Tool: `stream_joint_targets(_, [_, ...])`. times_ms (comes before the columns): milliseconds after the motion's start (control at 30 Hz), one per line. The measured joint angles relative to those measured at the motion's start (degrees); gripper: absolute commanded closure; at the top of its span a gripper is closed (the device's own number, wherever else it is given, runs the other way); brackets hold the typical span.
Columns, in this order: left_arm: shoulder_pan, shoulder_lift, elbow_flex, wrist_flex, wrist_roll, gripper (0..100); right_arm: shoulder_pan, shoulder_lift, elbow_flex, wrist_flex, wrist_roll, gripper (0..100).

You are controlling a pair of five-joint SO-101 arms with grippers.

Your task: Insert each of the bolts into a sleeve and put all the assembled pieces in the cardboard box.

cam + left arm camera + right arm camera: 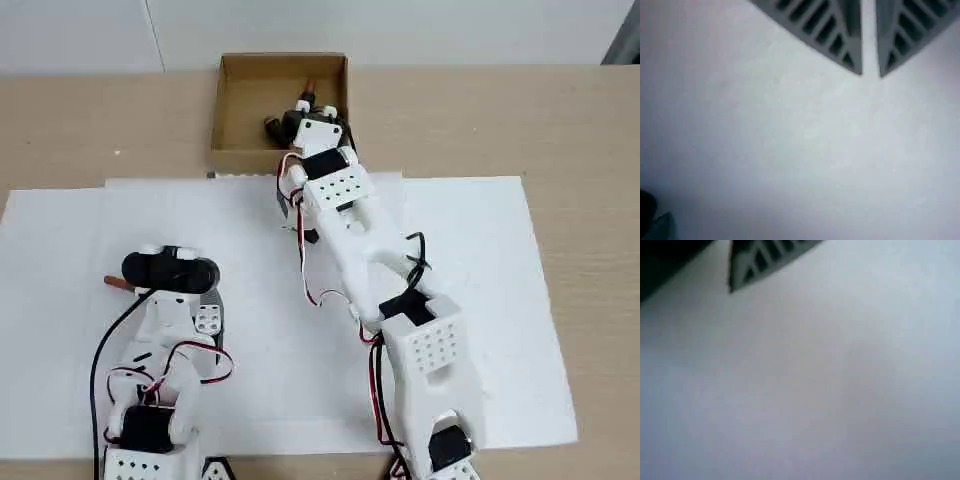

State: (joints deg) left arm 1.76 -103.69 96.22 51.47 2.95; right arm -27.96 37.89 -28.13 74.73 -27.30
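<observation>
The cardboard box (228, 110) stands at the far middle of the table. My right gripper (305, 112) is over the white paper just in front of it, and in the box are dark assembled pieces (272, 125) and a brown bolt end (308, 85). One grey finger (760, 262) shows over a white surface in the right wrist view. My left gripper (165, 270) hangs low over the white paper at the near left. Its grey fingers (840, 40) stand almost together with only a thin slit and nothing between them (871, 74). A small brown bolt end (118, 283) pokes out on the paper beside the left arm.
A large white paper sheet (480, 260) covers the wooden table (580, 120) in front of the box. The right arm stretches diagonally across the sheet's middle. Cables hang off both arms.
</observation>
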Motion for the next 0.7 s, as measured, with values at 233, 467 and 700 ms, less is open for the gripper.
stream_joint_targets(233, [0.0, 0.0, 0.0, 0.0, 0.0, 99, 0.7, 0.18, 0.0, 0.0, 0.0, 99.3])
stream_joint_targets(467, [0.0, 0.0, 0.0, 0.0, 0.0, 99, 0.88, 0.18, 0.09, 0.09, 0.09, 99.6])
stream_joint_targets(700, [0.0, 0.0, 0.0, 0.0, -0.09, 99, 0.79, -0.62, 0.09, 1.05, 0.09, 99.5])
